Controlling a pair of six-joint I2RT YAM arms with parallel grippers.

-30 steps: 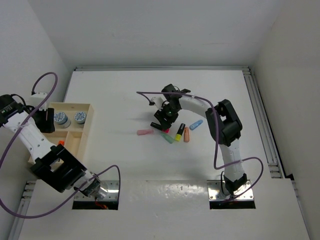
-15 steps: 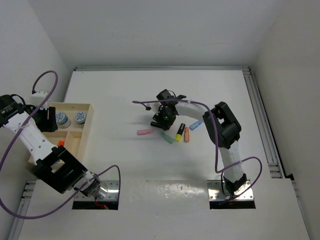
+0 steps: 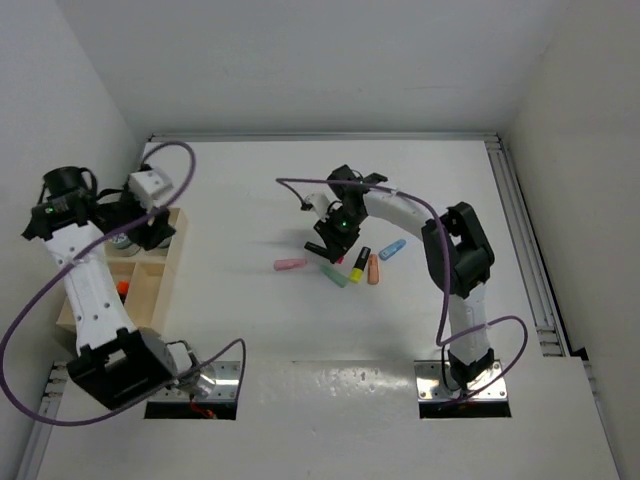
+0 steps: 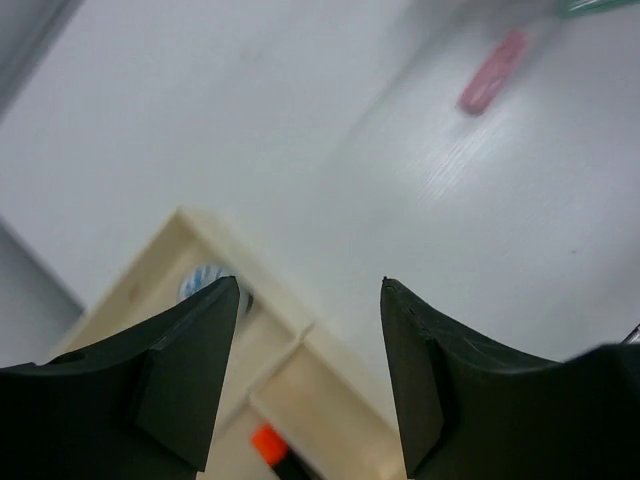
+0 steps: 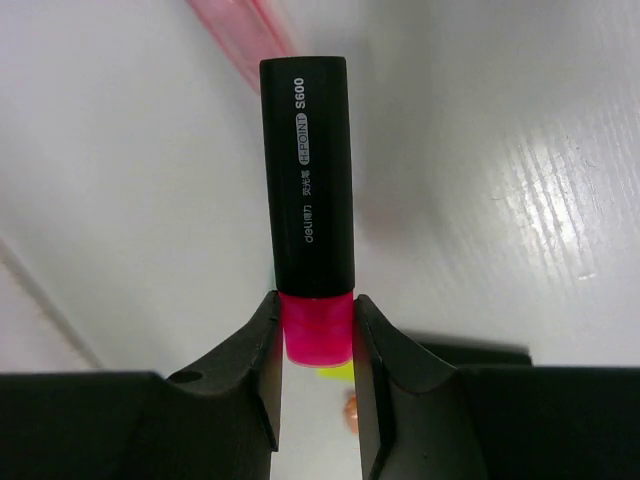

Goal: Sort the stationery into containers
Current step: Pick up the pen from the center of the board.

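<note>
So at this point the right gripper (image 5: 315, 335) was pinched on the pink-ended highlighter (image 5: 312, 180), both fingers squeezing the pink end with the black body sticking out past the tips. From above, that gripper (image 3: 335, 232) sat around the middle of the table (image 3: 250, 180), right at the far-left edge of the little pile of loose pieces. I couldn't tell whether the highlighter was off the surface or just resting on it.

The rest of the pile was near it:
- pink stub (image 3: 290, 265) off on its own to the left
- green stub (image 3: 335, 276) at the near side
- yellow-ended highlighter (image 3: 358, 264) and salmon stub (image 3: 373, 269) just beside each other
- blue stub (image 3: 392, 249) furthest right

The left gripper (image 3: 152, 228) was way over on the left, hanging above the far end of the wooden tray (image 3: 170, 270). Its wrist camera showed the fingers (image 4: 190, 370) spread apart with nothing between them. Looking down past them you could see a patterned roll (image 4: 205, 280) in a far compartment and an orange-ended highlighter (image 4: 268, 443) in a nearer one, with a divider between the two.
</note>
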